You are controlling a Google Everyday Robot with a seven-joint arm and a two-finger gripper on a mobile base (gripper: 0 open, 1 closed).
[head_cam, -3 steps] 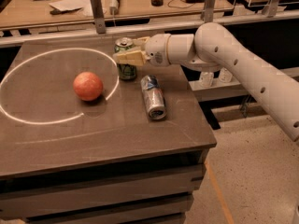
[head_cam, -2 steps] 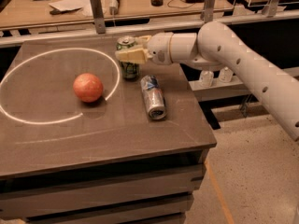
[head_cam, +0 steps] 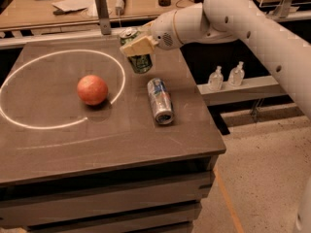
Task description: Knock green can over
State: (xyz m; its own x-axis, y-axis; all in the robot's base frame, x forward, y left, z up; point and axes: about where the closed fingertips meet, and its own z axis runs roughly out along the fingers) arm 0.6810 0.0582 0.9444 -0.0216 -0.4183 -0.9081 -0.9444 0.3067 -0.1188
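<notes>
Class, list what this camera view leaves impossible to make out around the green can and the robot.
Camera view:
1. The green can: the gripper, over the far side of the table, covers its middle; how far its base is above the table is unclear.
2. The robot arm: cut off by the right edge.
3. Two small bottles: labels too small to read.

End effector over far part of bench, pressed against upper half of green can; white arm reaches in from right. Green can appears tilted, top leaning left, just outside right arc of white ring. Silver-and-blue can lies on side, near green can but apart, one end toward camera. Red-orange round fruit inside ring, near right arc. Two small clear bottles on ledge right of bench.
</notes>
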